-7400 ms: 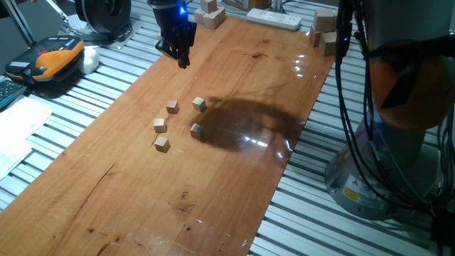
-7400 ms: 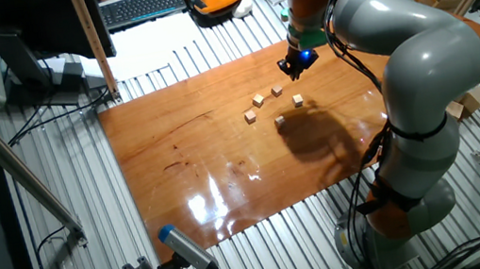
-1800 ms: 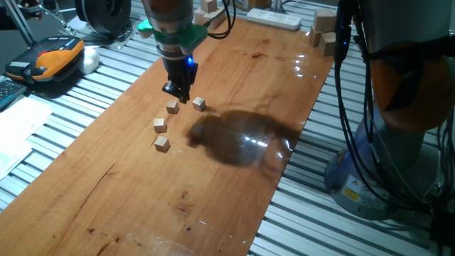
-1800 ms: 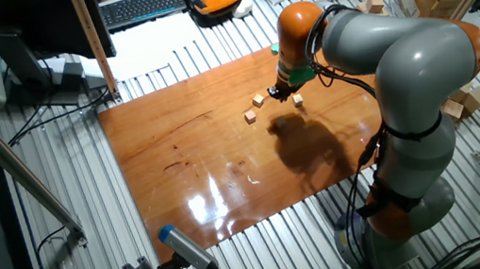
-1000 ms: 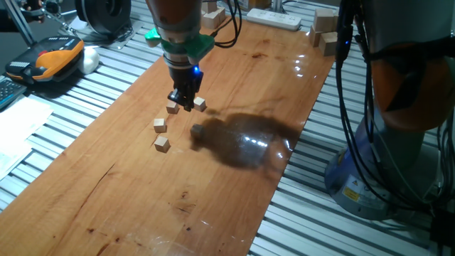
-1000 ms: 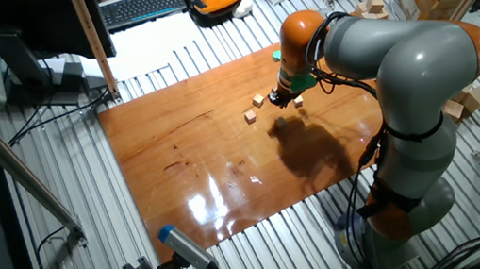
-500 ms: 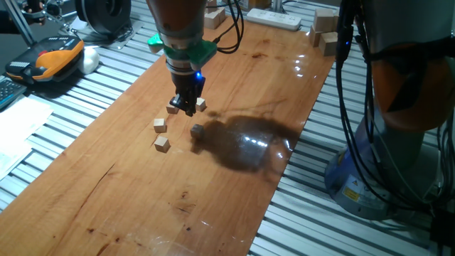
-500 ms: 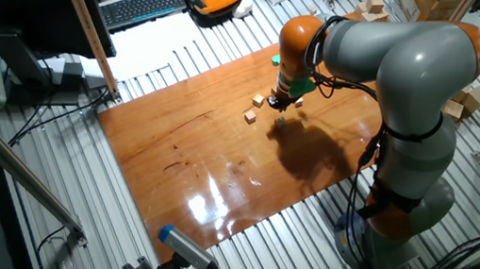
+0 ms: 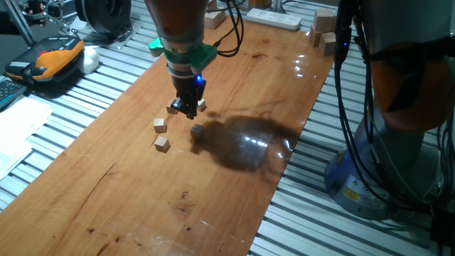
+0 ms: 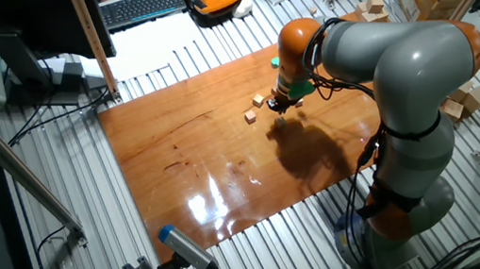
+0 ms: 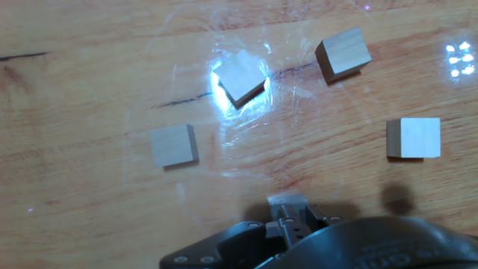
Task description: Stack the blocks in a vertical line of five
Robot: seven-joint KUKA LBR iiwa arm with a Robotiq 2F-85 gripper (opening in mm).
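Blocks point(image 11: 242, 78) mid-board point(image 9: 128, 206), well apart.

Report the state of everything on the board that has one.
blocks: five, lying apart on the board, none stacked.
end effector: down low among the blocks, no block lifted; it is shut.

Your blocks point(image 11: 174, 145) are plain matt light wood w/ smooth faces. Tabletop board point(image 9: 213, 192) is reddish wood, varnished glossy, w/ lamp glare. Gripper point(image 9: 189, 112) looks like dark matt plastic or metal. Ribbed metal bench point(image 9: 298, 206) underneath.
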